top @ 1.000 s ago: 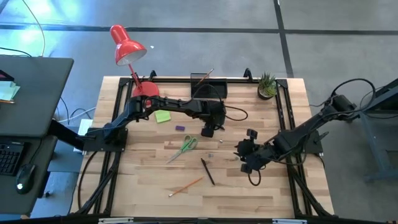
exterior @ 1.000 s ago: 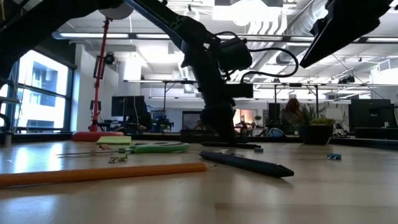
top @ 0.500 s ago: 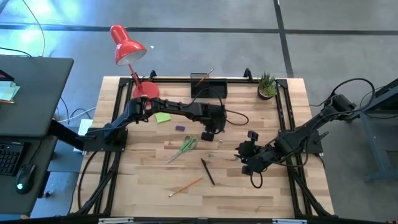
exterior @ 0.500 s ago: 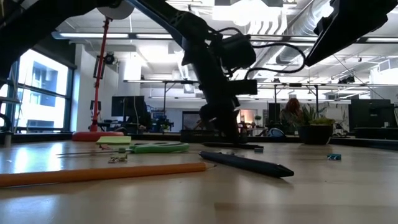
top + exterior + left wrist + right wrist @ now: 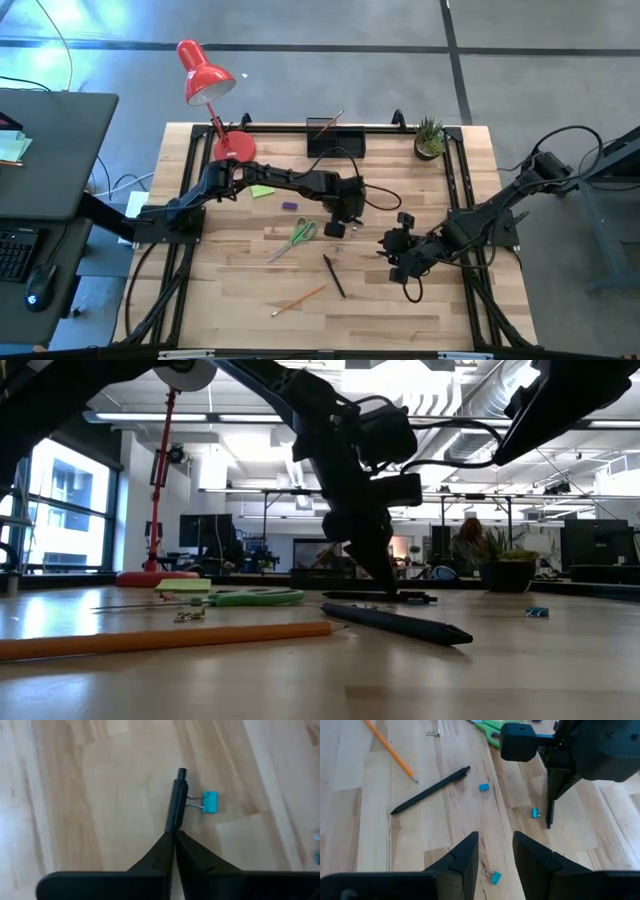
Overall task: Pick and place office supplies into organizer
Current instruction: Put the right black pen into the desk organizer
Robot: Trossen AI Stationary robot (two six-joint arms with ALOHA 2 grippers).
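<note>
Fingers of the left gripper (image 5: 174,837), which stood apart a second ago, have now come together on a thin dark pen (image 5: 176,800), clamping it around its middle so that one end juts forward past the fingertips. In the high view the left gripper (image 5: 338,226) has drifted from near the organizer (image 5: 335,139) toward the middle of the table (image 5: 230,300), and it now sits just right of the green-handled scissors (image 5: 297,236). The low view shows the pen (image 5: 408,597) lying close to level at the wood, so it looks gripped but hardly lifted. A small blue binder clip (image 5: 210,802) lies just beside the pen's shaft; whether they touch cannot be told.

This reads as the grasp having just been made, with the carry to the organizer not yet begun. That tray stands at the far edge of the table, between the red lamp (image 5: 205,75) and the potted plant (image 5: 430,137), with one pencil already leaning in it.

The right gripper (image 5: 495,852) waits over the right half of the table, fingers held moderately apart and empty. Loose items remain: the scissors, a second dark pen (image 5: 333,276), an orange pencil (image 5: 298,299), the lime sticky-note pad (image 5: 262,188) and a tiny purple block (image 5: 289,206).
</note>
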